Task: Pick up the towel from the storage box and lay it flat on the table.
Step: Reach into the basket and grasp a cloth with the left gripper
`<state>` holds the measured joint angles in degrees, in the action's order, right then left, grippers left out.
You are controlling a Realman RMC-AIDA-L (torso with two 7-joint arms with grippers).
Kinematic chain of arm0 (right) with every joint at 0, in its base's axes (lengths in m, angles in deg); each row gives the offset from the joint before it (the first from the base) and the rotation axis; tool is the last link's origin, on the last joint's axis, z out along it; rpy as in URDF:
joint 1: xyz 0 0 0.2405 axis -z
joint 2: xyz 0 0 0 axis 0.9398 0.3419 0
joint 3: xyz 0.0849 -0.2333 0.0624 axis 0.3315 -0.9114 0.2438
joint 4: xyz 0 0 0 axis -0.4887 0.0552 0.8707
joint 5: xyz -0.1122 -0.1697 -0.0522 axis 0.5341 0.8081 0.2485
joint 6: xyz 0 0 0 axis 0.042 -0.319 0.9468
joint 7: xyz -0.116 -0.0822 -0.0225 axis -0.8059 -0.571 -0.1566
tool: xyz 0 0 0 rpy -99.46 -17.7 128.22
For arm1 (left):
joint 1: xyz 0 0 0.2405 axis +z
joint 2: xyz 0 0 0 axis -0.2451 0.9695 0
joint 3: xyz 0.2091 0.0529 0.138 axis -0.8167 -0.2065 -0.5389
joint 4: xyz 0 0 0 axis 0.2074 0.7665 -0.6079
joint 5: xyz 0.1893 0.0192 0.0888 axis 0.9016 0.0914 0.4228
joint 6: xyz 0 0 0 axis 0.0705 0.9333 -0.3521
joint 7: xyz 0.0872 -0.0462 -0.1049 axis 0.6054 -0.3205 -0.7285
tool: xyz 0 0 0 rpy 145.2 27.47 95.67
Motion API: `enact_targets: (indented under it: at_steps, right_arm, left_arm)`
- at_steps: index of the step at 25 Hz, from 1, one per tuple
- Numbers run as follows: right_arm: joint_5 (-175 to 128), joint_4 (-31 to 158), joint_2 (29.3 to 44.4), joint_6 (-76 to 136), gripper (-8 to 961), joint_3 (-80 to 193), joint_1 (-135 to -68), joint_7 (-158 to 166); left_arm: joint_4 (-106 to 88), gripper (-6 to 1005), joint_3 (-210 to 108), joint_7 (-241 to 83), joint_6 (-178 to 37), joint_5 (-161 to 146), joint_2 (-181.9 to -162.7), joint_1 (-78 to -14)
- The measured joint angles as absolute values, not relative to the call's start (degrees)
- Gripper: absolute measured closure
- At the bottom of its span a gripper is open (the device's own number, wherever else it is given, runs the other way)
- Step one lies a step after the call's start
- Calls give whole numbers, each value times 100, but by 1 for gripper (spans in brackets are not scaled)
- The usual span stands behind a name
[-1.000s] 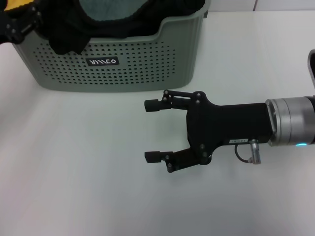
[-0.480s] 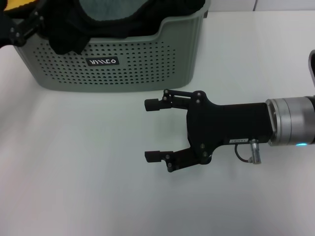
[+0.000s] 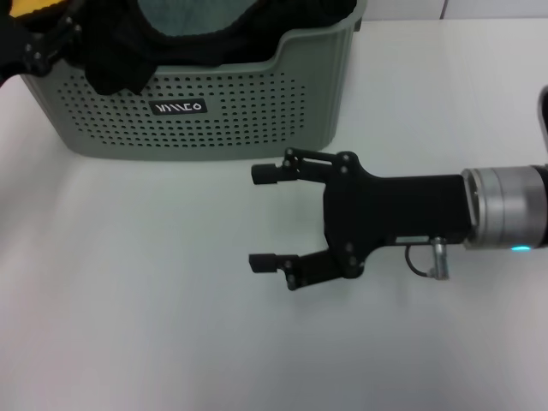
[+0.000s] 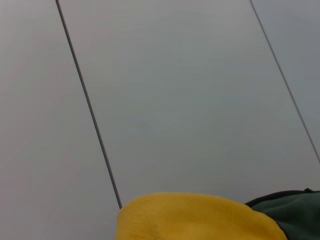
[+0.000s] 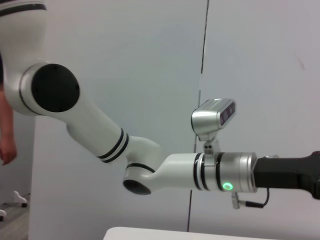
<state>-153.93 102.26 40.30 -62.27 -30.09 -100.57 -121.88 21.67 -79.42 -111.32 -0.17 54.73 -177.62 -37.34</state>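
The storage box (image 3: 257,120), a sage-green perforated basket, stands at the far left of the white table (image 3: 128,325). A bit of the yellow towel (image 3: 26,7) shows over the box's far-left corner. My left gripper (image 3: 43,38) is right there and is open. In the left wrist view the towel (image 4: 200,217) bulges up close, yellow, with a separate dark green cloth beside it. My right gripper (image 3: 260,218) hovers open over the table in front of the box, nothing between its fingers.
A black cloth (image 3: 120,68) hangs over the box's front rim, and a teal-grey cloth (image 3: 184,17) lies inside. The right wrist view shows my left arm (image 5: 150,170) stretched out before a pale wall, with a person's hand (image 5: 7,145) at the edge.
My left gripper has shifted slightly down and over the box corner with the yellow cloth. The right gripper has edged a little toward the box, still open.
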Motion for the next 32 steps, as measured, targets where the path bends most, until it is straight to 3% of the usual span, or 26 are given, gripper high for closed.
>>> enact_targets:
  at_steps: [10, 32]
  right_arm:
    - [-15951, 10275, 4031, -5457, 72, -3809, -10545, -12263]
    - [-15963, 10315, 4030, -5466, 73, -3793, -10558, -12271]
  left_arm:
    - [2123, 130, -7942, -11082, -19, 5472, -17763, -3748]
    - [2150, 138, -8070, -10904, 0, 5507, -17758, -3703]
